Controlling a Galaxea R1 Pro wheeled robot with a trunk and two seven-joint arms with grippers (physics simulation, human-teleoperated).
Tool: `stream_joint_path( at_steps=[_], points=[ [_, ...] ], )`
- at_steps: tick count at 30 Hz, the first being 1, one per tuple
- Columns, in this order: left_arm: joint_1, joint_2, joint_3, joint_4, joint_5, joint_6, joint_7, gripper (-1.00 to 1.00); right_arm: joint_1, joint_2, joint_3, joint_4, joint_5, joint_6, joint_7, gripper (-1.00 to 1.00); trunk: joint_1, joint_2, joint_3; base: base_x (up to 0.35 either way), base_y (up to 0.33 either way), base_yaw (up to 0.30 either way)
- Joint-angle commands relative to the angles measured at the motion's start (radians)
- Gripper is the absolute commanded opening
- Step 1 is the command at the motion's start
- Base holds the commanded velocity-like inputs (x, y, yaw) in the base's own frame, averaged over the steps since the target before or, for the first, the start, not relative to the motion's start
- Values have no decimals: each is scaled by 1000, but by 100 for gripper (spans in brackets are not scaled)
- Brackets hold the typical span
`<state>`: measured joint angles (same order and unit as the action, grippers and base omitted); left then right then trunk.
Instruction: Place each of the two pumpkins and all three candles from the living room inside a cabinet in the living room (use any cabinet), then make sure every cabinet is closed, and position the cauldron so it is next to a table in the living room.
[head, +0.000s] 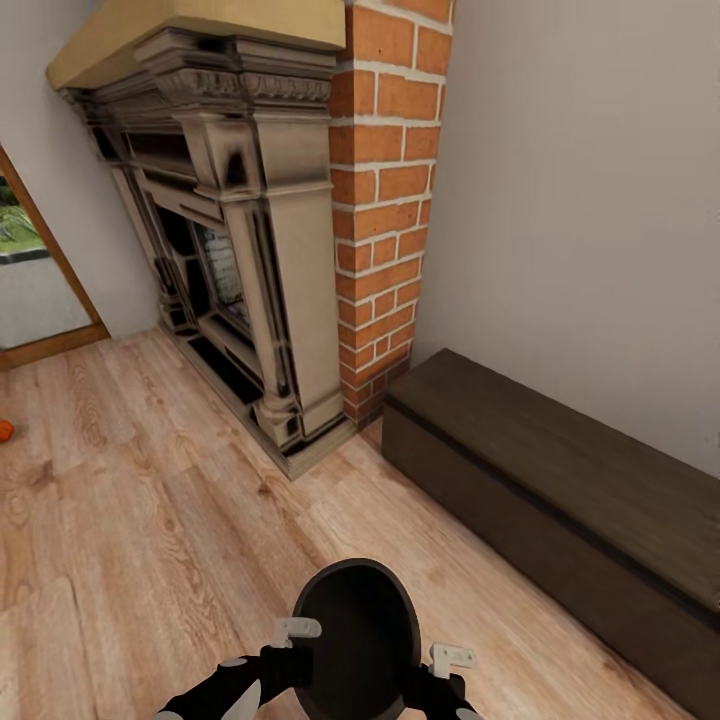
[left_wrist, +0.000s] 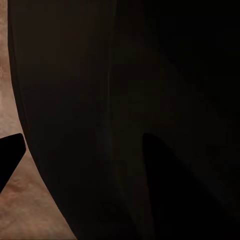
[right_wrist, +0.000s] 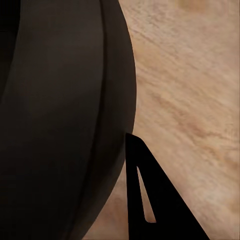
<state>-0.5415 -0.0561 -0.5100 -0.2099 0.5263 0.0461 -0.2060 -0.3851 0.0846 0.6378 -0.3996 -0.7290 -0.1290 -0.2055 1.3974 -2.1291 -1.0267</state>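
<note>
Both grippers, left gripper (head: 285, 665) and right gripper (head: 425, 680), press the cauldron's (head: 352, 640) flanks above the floor (head: 150, 520); whether either is clamped I cannot tell. Likely heavy, rigid, smooth: hold opposite sides under the rim.

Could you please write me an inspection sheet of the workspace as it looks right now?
Surface: pale wood plank floor.
Job's things: black cauldron held between both arms; dark cabinet against the wall, fronts shut; an orange object at the left edge, possibly a pumpkin.
Clutter: nothing seen.
Grippers: left gripper and right gripper press the cauldron's sides; jaws' state unclear.
Cables: nothing seen.
Surroundings: fireplace surround, brick column.
</note>
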Motion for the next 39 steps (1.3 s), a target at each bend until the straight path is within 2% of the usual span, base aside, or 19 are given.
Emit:
stream_joint_path(
  at_steps=[1,10,39],
  points=[
    [0,1,-8,0,7,4,-1,-100,-1,0,5,-13,-1,-3,-3,-100,-4,7,3,-146,0,0],
    [0,1,-9,0,8,4,-1,-100,-1,0,6,-13,-1,-3,-3,-100,-39,70,31,-294,0,61],
    [0,1,-9,0,8,3,-1,-100,-1,0,6,-13,-1,-3,-4,-100,-150,273,122,-329,0,286]
  ],
)
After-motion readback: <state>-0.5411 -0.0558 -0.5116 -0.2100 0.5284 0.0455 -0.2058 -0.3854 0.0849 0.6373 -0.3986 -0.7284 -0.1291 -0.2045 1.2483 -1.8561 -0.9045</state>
